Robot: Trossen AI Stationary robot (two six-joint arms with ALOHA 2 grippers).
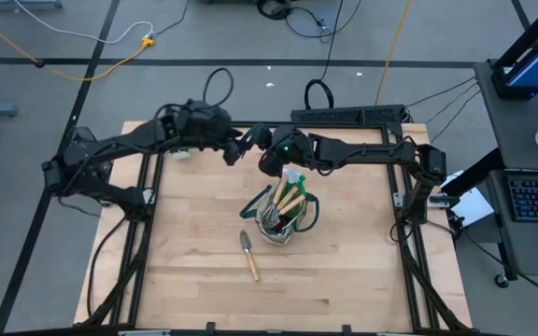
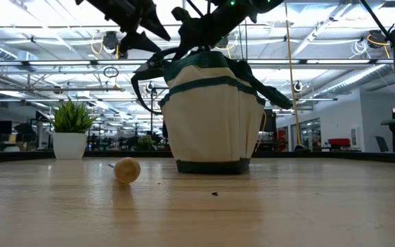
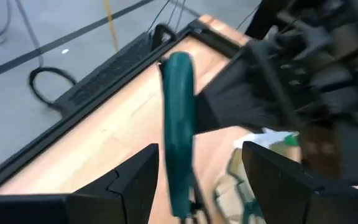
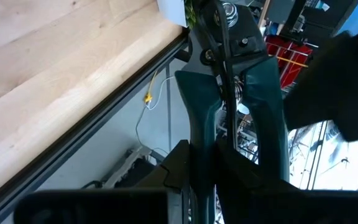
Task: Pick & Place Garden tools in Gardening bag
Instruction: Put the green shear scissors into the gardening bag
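1. The right gripper [image 4: 211,163] is clamped on the shears [image 4: 229,93], held aloft just behind the bag [image 1: 288,217].
2. The left gripper [image 3: 197,174] has its jaws apart around one handle; I'd close squarely before the right lets go.
3. One trowel [image 1: 249,254] waits near the bag.

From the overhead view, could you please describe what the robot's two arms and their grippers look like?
Both arms are dark, jointed and slim, with black cables looping near the wrists. The left gripper and right gripper have flat, black, angular fingers. A small green light glows on the right arm's wrist.
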